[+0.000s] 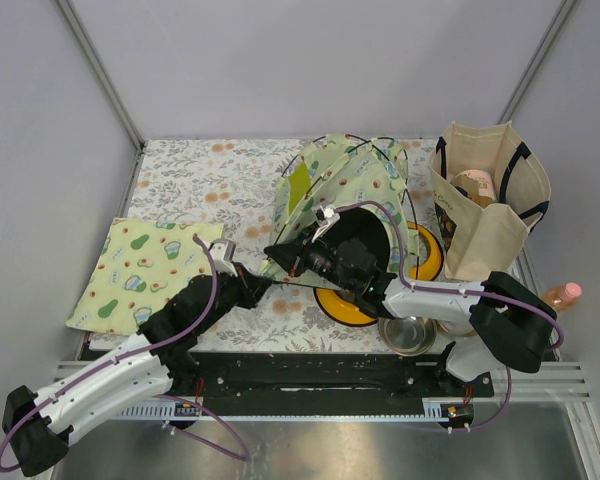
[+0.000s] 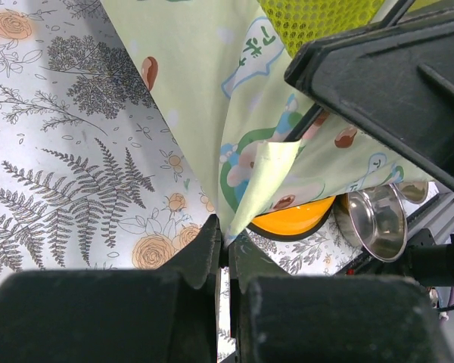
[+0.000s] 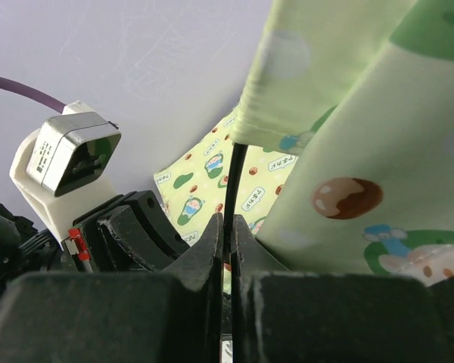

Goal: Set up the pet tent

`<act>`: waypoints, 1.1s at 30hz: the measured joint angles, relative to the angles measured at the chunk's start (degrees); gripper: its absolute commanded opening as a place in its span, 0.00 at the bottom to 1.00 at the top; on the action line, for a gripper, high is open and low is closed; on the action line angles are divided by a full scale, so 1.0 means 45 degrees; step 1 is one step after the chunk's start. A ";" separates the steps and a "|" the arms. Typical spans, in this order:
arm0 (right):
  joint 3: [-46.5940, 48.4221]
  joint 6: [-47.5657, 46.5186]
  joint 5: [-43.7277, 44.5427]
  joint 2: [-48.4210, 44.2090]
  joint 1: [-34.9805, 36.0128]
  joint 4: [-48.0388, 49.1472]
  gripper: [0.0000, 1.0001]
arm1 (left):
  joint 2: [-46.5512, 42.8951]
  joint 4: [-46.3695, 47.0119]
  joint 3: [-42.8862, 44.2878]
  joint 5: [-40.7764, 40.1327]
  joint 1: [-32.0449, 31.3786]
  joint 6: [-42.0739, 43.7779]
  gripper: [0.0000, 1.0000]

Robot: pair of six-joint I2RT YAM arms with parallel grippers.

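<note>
- Roughly mid-counter, the pet tent [image 1: 345,185] stands half raised on the floral-print counter [image 1: 210,180], with its near edge hanging toward the arms.
- The left tool [image 2: 225,243] is clenched on a lower corner of the tent's fabric, well above the counter.
- The right tool [image 3: 228,231] is clamped on a thin black pole [image 3: 233,178] where it leaves the fabric sleeve.
- Both tools sit close together at the tent's near-left corner, and the right one's dark body fills the upper right of the left wrist view.
- The right arm lies across the tent's front and over an orange feeder [image 1: 342,306], hiding much of it. The tent's hem overhangs the feeder too.
- A steel bowl [image 1: 410,335] sits just beside the feeder.
- A canvas tote bag [image 1: 490,205] stands upright just right of the tent. Whether they touch cannot be told.
- A flat avocado-print mat [image 1: 145,270] lies to the left, apart from the tent, with the left arm passing its near-right corner.
- A pink-capped bottle [image 1: 563,295] stands at the far right edge.
</note>
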 measured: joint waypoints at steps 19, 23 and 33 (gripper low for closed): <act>0.0525 -0.0544 0.0928 -0.0005 0.0554 -0.1583 0.31 | 0.0087 -0.0505 0.0282 0.0219 0.0010 0.0719 0.00; 0.0738 -0.0563 0.1219 -0.0068 0.0607 -0.1865 0.42 | 0.0083 -0.0583 0.0282 0.0219 0.0015 0.0777 0.00; 0.1462 -0.0767 0.2837 -0.0301 0.0364 -0.2861 0.48 | 0.0112 -0.1030 0.0291 0.0175 0.0058 0.0806 0.00</act>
